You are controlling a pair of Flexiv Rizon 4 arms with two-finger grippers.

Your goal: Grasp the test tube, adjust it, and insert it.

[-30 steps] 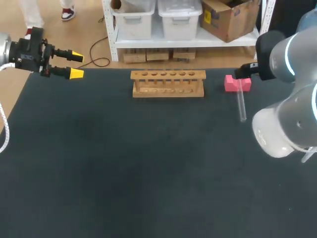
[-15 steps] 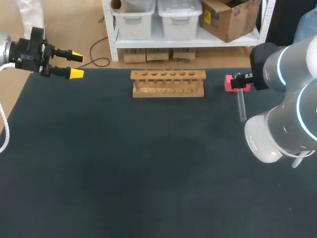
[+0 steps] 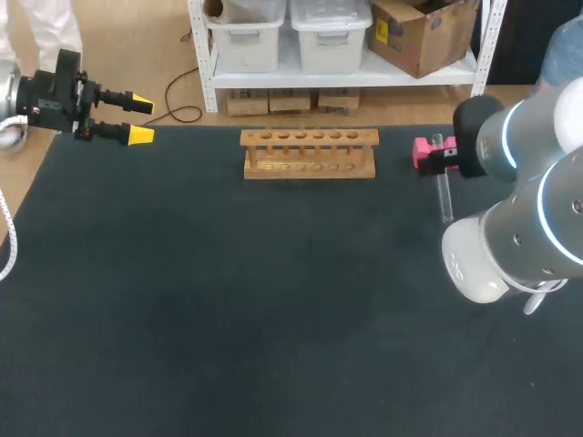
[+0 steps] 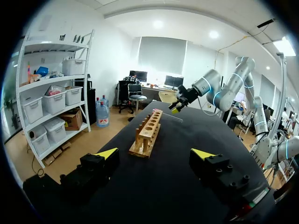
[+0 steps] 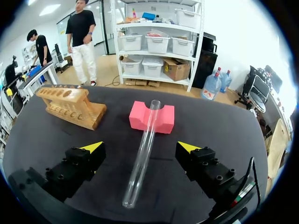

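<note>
You are looking at the test tube (image 5: 142, 154) lying on the dark bench (image 3: 228, 300) at the far right, its far end resting in the notch of the pink block (image 5: 152, 117). The right gripper (image 5: 140, 147) is hovering over the tube with its fingers spread wide, one on each side, neither touching the glass. The wooden rack (image 3: 309, 153) is standing at the far middle of the bench, left of the block and apart from it. The left gripper (image 3: 137, 118) is hanging at the far left edge, pointing toward the rack, its fingers wide apart and holding nothing.
</note>
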